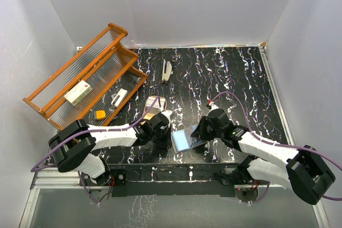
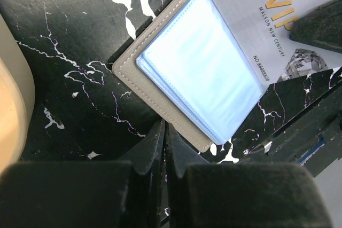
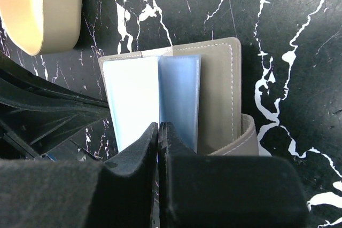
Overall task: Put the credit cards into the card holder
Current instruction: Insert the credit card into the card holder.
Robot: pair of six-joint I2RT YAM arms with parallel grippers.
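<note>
Grey-brown stitched folding card holder (image 2: 197, 62) lies open, bluish sleeves up, on black marbled surface (image 1: 224, 78) btwn both arms. I judge this leaves the sleeve mouths reachable. Pale grey plastic credit card marked VIP (image 2: 267, 20) is held over sleeves by right gripper; inserted or not, I can't tell. Left gripper (image 2: 164, 142): fingers together, empty, tip just beside holder's cover edge, prob. a stop vs sliding. Right gripper (image 3: 159, 137): fingers together over sleeves, holding card.
</note>
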